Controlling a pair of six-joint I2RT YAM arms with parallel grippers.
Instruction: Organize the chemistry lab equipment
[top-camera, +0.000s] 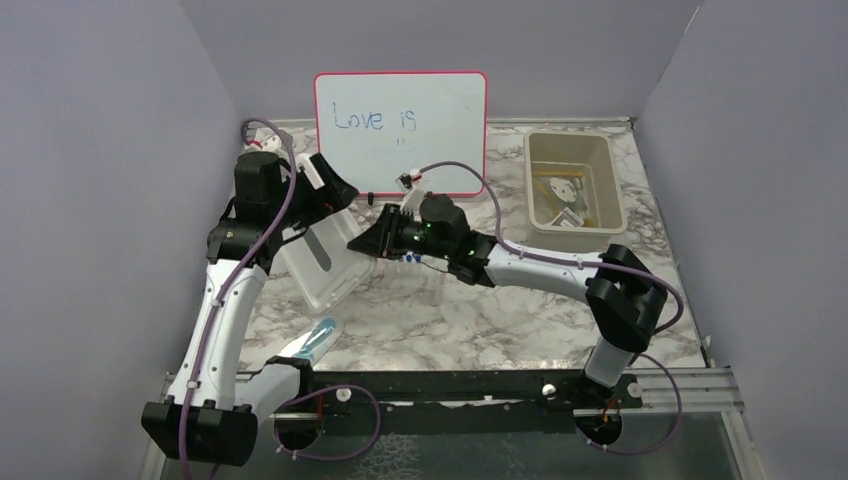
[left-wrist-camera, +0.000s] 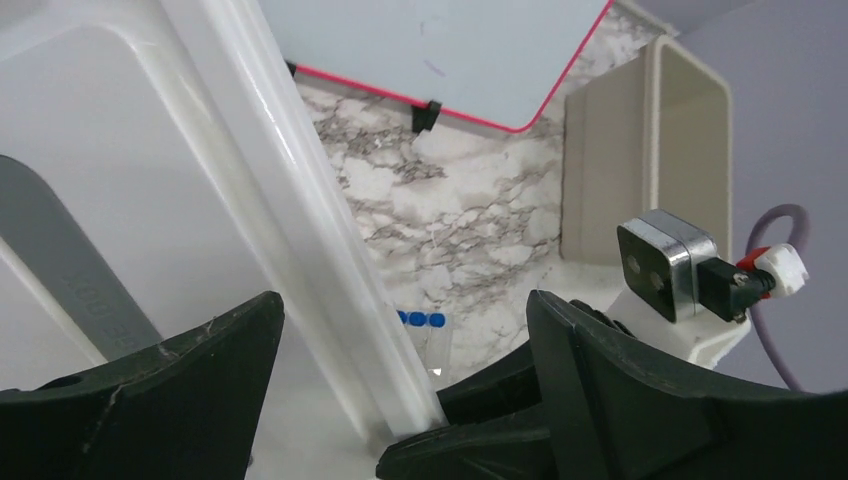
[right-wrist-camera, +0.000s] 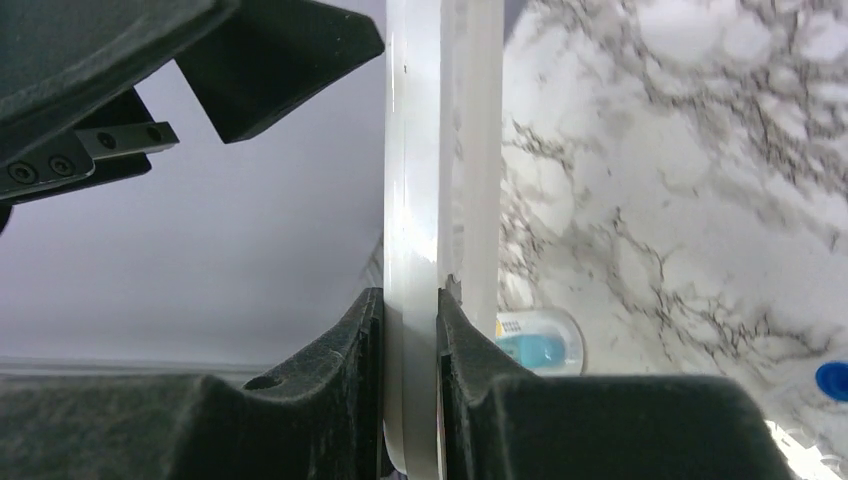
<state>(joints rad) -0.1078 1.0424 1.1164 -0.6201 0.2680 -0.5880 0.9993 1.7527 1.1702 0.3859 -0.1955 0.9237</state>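
Lab equipment (left-wrist-camera: 421, 320): blue-capped, lay loose at lower centre.
My right gripper (right-wrist-camera: 410, 300): clamped the lid's (right-wrist-camera: 420, 180) edge, likely to carry it.
My left gripper (left-wrist-camera: 400, 310): stood apart.

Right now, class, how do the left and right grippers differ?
The left gripper is open, jaws spread either side of the lid; the right gripper is shut on the lid's edge. The left sits nearer the whiteboard than the right. Both are black and at the same lid.

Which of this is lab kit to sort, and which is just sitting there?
Job: blue-capped pieces, clear packet, loose items already in the bin, lid clamped by the right gripper.
Not kit: whiteboard, beige bin.
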